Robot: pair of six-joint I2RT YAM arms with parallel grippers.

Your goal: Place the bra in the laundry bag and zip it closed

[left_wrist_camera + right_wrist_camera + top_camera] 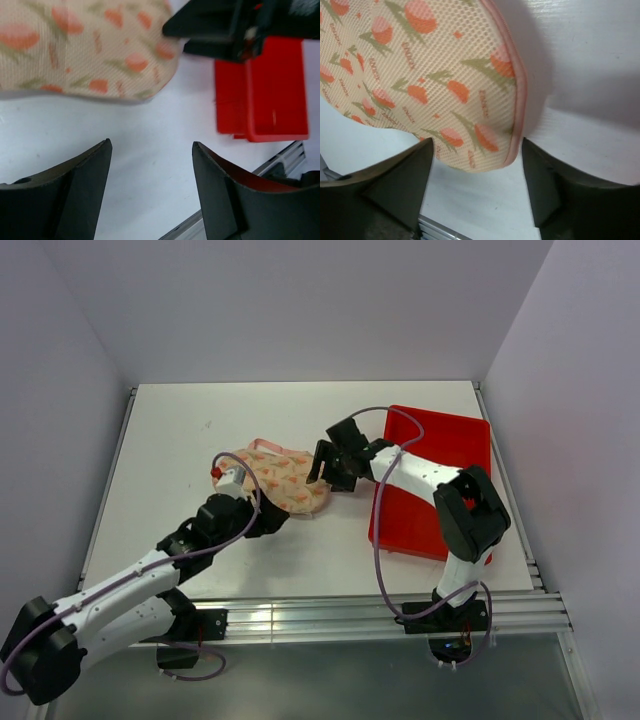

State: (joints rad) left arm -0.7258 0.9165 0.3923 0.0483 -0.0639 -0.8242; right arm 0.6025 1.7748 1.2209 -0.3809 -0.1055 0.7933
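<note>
The laundry bag (285, 480) lies on the white table with its printed cream-pink shell up and both halves folded together. The bra does not show in any view. My right gripper (319, 468) is open at the bag's right end. In the right wrist view its gripper (477, 145) straddles the tip of the bag (420, 75), with the pink zipper edge (519, 100) near the right finger. My left gripper (272, 522) is open and empty just in front of the bag. In the left wrist view the gripper (150, 145) hovers over bare table, with the bag (85, 45) beyond it.
A red plastic tray (440, 490) lies at the right, under the right arm, and also shows in the left wrist view (260, 95). The right gripper's black body (225, 25) is close to the bag's end. Metal rails (350, 615) run along the near table edge.
</note>
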